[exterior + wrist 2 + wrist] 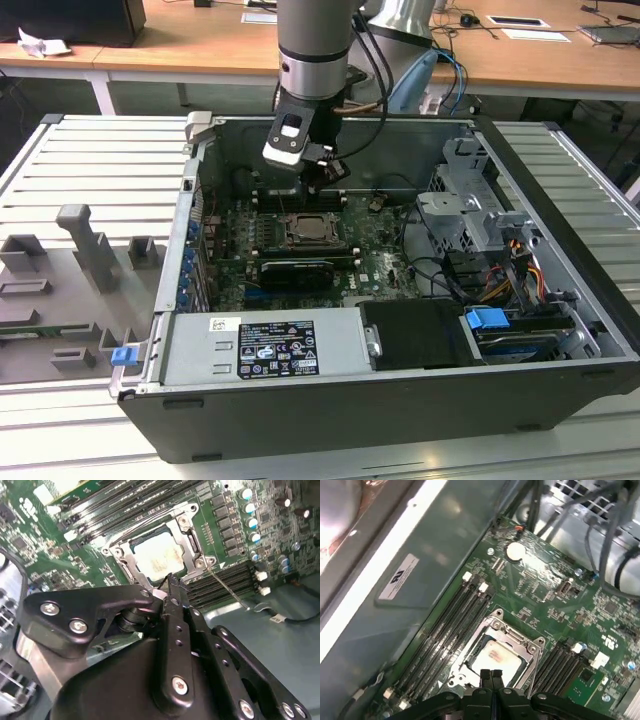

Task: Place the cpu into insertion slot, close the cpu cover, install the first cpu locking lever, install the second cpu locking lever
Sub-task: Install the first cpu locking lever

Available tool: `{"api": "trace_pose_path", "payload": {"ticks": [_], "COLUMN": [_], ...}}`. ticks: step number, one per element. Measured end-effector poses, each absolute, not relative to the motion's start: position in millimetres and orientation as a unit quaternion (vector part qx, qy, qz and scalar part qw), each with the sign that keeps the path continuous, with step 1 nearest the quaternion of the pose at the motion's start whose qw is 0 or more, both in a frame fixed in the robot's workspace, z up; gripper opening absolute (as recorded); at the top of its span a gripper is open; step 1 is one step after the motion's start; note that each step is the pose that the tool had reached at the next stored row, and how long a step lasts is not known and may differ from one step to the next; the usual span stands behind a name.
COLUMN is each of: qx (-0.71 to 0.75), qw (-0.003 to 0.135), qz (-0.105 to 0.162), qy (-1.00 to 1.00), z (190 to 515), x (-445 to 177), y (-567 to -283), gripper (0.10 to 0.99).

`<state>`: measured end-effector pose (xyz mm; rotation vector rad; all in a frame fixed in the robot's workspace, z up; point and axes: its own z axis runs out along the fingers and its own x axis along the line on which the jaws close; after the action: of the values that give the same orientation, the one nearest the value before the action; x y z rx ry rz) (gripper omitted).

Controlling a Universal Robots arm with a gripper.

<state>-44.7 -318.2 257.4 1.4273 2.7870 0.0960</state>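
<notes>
The cpu point(157, 557) point(495, 659), a pale silvery square, lies flat in the insertion slot point(315, 232) on the green board. The cpu cover point(192, 542) point(530, 647), a shiny metal frame, lies down around the chip. A thin locking lever point(227, 590) slants away from one socket corner, and another wire lever point(150, 522) runs along the opposite side. My gripper point(170, 582) point(492, 676) point(322, 185) hovers at the socket's edge, its black fingers pressed together with nothing visible between them. The tips partly hide the near edge of the cover.
Long black memory slots point(445, 630) point(225, 580) flank the socket on both sides. The grey case wall point(395, 580) rises close beside the board. A drive cage with cables point(480, 230) stands at the exterior view's right, a power supply point(260, 345) at the front.
</notes>
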Motion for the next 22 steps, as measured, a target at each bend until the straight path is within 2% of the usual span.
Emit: {"api": "trace_pose_path", "payload": {"ticks": [22], "qx": [0.178], "qw": [-0.005], "qz": [0.029], "qy": [0.984], "z": [252.4], "x": [-44.9], "y": [-318.2], "gripper": [0.106]}}
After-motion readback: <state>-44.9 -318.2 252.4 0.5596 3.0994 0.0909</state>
